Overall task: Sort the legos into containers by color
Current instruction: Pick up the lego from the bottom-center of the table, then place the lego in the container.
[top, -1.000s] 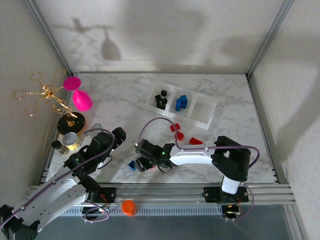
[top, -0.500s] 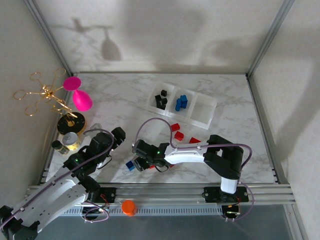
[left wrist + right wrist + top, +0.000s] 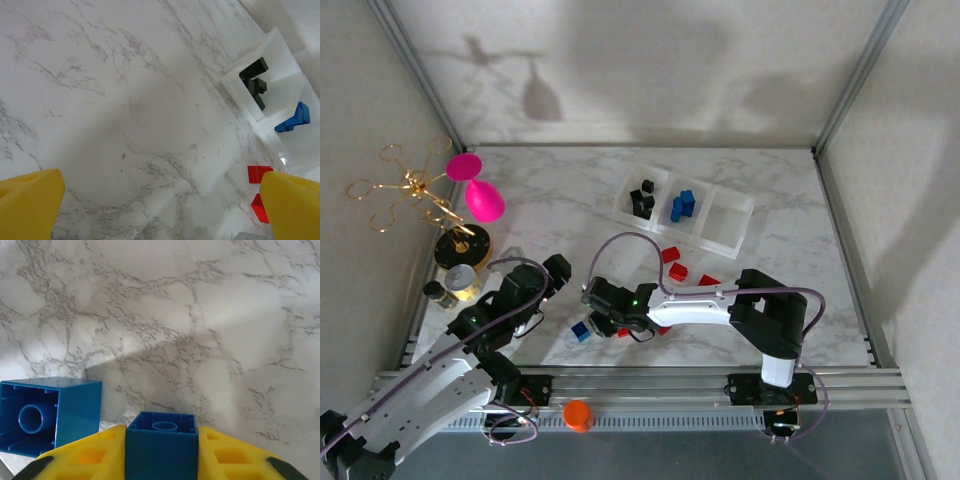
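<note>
- A blue brick (image 3: 160,450) is being clamped between the yellow fingers of the right end effector (image 3: 160,430). The pads are being pressed against two opposite sides, probably so that it is kept square for carrying. Whether it is being raised off the desk (image 3: 210,315) cannot be told.
- A second blue brick (image 3: 47,415) is being left just beside it, with its hollow side turned to the wrist camera. It is judged to be due for the same compartment.
- The left end effector (image 3: 160,210) is being held over bare marble with its fingers wide apart and nothing between them, likely so that the right arm is being given room.
- Red bricks (image 3: 678,271) are being left loose on the desk between the arms and the tray, not yet sorted.
- Farthest off, the white tray (image 3: 750,212) is being filled by colour. Black bricks (image 3: 642,197) are being kept in the left compartment and blue bricks (image 3: 682,205) in the middle one. The right one, bare, is presumably being reserved for red, so the clamped brick is judged bound for the middle.
</note>
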You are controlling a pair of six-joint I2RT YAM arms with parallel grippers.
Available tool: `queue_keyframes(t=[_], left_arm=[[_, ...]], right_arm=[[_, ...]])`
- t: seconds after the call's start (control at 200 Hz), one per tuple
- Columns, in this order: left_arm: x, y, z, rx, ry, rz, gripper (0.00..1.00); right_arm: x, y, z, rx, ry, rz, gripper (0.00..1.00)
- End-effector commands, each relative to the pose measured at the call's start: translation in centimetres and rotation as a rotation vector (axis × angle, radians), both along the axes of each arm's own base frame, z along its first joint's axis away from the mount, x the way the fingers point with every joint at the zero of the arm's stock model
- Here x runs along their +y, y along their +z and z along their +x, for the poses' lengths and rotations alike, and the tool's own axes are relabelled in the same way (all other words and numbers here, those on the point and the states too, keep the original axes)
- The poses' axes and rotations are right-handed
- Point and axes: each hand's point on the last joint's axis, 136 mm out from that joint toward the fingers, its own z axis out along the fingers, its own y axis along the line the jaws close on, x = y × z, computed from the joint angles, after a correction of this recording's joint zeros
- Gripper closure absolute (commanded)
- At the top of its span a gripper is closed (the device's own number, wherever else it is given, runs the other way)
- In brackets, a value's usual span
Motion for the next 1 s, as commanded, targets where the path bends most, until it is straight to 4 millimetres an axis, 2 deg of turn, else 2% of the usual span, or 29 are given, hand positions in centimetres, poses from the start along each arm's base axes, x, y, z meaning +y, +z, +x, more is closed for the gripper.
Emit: queue_keyframes(t=[0.0, 0.19, 0.385, 0.571, 0.651, 0.676, 0.751, 0.876, 0.996], left_arm=[[0.3, 1.2, 0.4, -0.013, 0.029, -0.006, 0.00], [-0.5, 2.3, 1.4, -0.029, 0.006, 0.008, 0.00], [-2.2, 2.7, 2.7, -0.040, -0.038, -0.007, 0.01], [-3.6, 2.9, 4.1, -0.041, -0.069, -0.001, 0.00], [-4.4, 3.1, 4.7, -0.048, -0.087, -0.011, 0.01], [-4.6, 3.1, 4.9, -0.048, -0.094, -0.012, 0.00], [-5.2, 3.1, 5.4, -0.044, -0.111, -0.011, 0.00], [-6.2, 3.0, 6.1, -0.042, -0.137, -0.008, 0.00], [-6.9, 3.0, 6.7, -0.042, -0.156, -0.011, 0.00]], right_arm=[[-0.2, 3.7, 1.9, -0.034, -0.067, 0.055, 0.68], [-2.9, 7.4, 6.7, -0.081, -0.181, 0.113, 0.67], [-7.0, 9.2, 13.6, -0.166, -0.313, 0.087, 0.66], [-12.1, 10.9, 21.4, -0.271, -0.490, 0.057, 0.66], [-13.7, 11.0, 23.8, -0.290, -0.543, 0.055, 0.66], [-14.9, 11.0, 25.1, -0.296, -0.576, 0.050, 0.66], [-15.9, 10.8, 27.0, -0.314, -0.607, 0.037, 0.66], [-16.9, 9.5, 29.4, -0.323, -0.634, -0.006, 0.66], [-17.1, 8.5, 30.8, -0.327, -0.636, -0.028, 0.65]])
